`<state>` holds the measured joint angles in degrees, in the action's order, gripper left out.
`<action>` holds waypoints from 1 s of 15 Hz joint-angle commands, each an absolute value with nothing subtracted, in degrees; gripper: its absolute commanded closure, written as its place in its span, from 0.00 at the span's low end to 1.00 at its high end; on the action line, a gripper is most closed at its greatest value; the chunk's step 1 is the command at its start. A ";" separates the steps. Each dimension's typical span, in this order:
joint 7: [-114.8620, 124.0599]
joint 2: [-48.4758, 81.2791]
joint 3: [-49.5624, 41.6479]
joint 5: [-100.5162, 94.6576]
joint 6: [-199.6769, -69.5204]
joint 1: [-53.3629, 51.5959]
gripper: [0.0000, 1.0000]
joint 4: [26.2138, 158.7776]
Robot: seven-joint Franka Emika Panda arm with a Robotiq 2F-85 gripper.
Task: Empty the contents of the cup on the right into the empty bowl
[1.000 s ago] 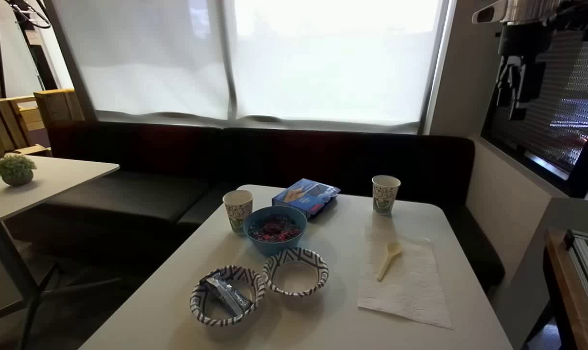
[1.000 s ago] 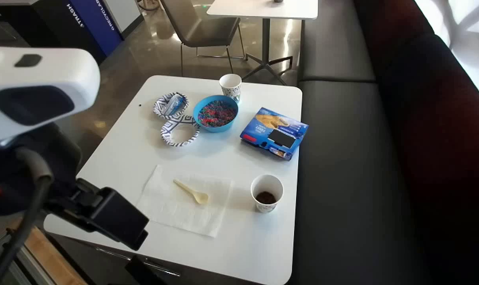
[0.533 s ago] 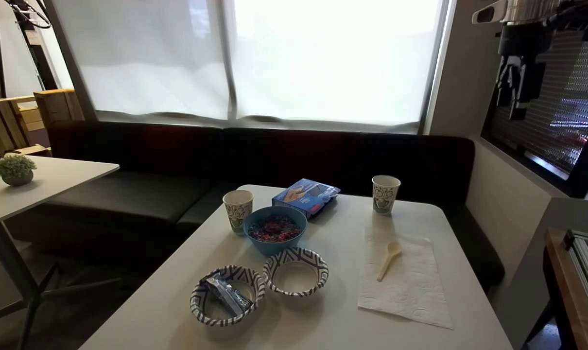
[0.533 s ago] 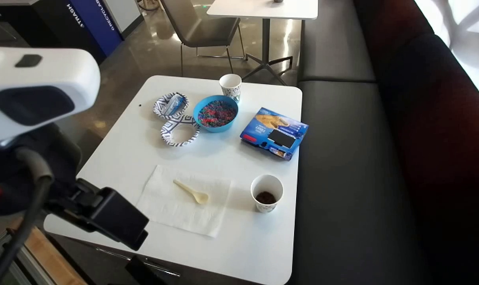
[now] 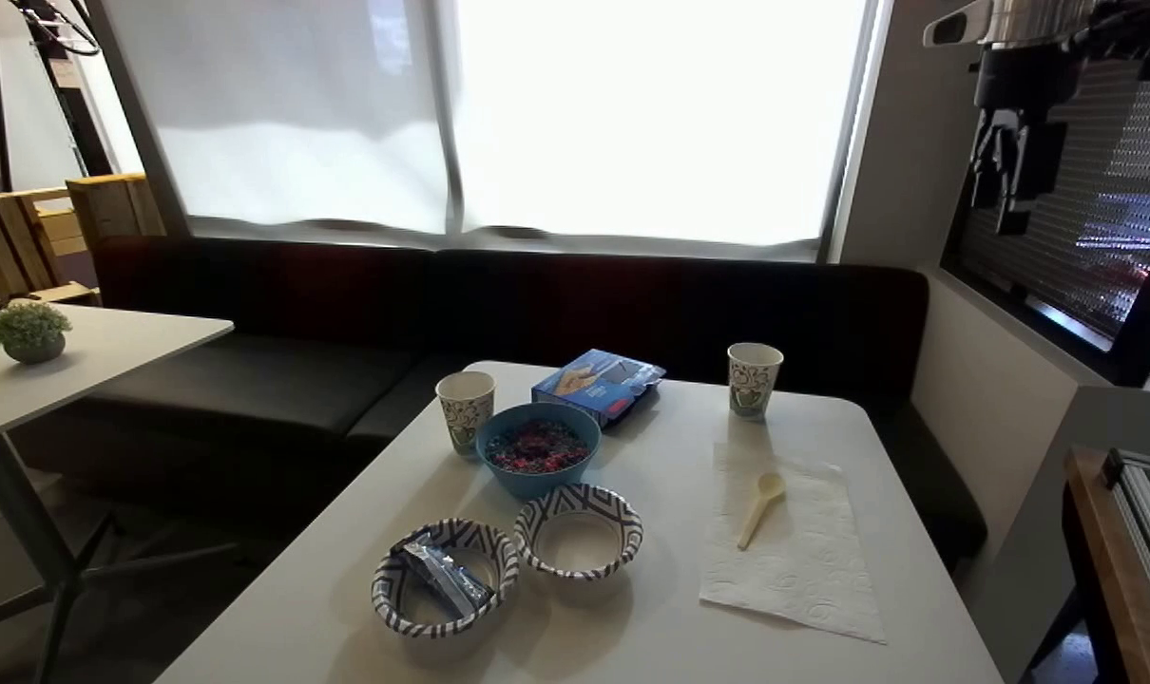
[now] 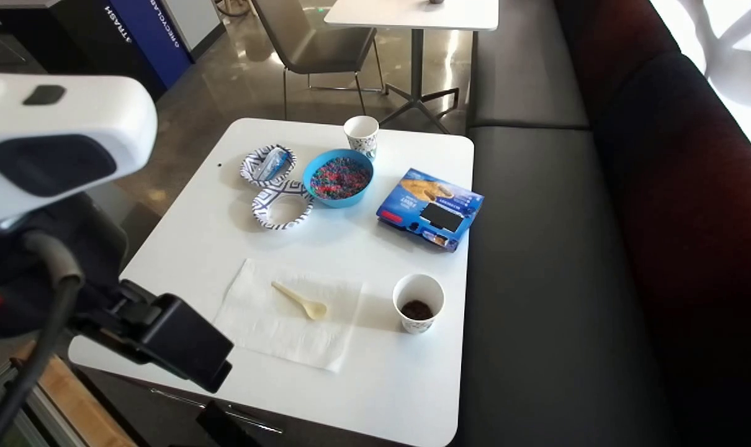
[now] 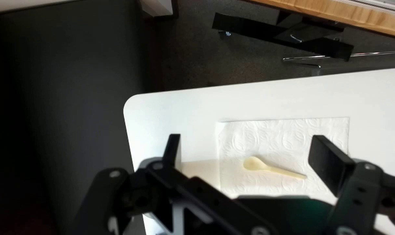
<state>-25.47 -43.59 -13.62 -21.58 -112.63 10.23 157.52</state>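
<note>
The cup [image 5: 754,380] is a white patterned paper cup standing upright near the table corner. In an exterior view the cup [image 6: 418,304] shows dark contents at its bottom. In the wrist view it is largely hidden behind the gripper's left finger. The bowl [image 5: 580,502] is striped and holds nothing; it also shows in an exterior view [image 6: 265,208], touching or nearly touching the blue bowl and its striped twin. My gripper [image 7: 246,147] is open and empty, high above the table. In an exterior view the gripper [image 5: 1001,195] hangs at the upper right, well away from the cup.
A blue bowl [image 5: 537,480] holds reddish bits, with a second cup [image 5: 465,413] behind it. A twin striped bowl [image 5: 404,617] holds a wrapped packet. A blue box [image 5: 599,380] lies at the back. A pale spoon [image 7: 259,164] lies on a paper towel [image 7: 282,130].
</note>
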 commanded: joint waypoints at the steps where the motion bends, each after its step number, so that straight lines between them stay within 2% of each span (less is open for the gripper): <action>1: -25.19 -43.67 -14.02 -21.84 -112.37 9.72 0.00 157.41; 5: -22.84 -39.94 -14.35 -19.94 -114.40 9.08 0.00 156.21; 9: -19.27 -33.28 -16.01 -13.96 -125.23 7.70 0.00 154.87; 15: -19.53 -16.59 -17.54 -5.07 -138.98 7.03 0.00 149.34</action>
